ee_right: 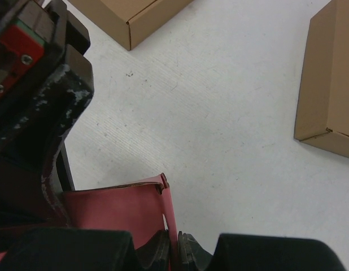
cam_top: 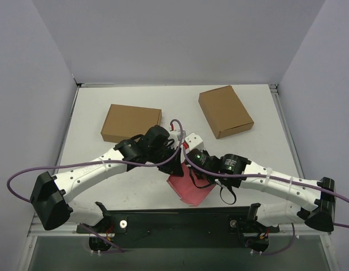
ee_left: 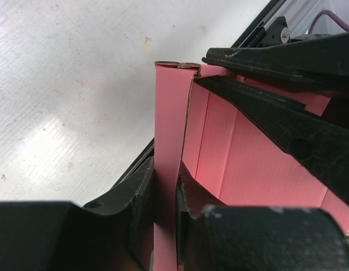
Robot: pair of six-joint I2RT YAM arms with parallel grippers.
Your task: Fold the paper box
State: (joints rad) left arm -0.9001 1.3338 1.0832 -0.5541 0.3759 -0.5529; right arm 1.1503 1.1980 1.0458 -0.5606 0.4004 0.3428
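Pink paper box (ee_left: 242, 164) flap pinched between left fingers (ee_left: 142, 209).

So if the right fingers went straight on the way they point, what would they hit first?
Probably the bare white table, between the left brown box and the right brown box. The right fingers are pinching the pink paper box; depth is hard to judge.

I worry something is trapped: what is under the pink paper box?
Only the white table shows around the paper box. The left gripper and right gripper each pinch a panel of it; whatever lies beneath the card is covered.
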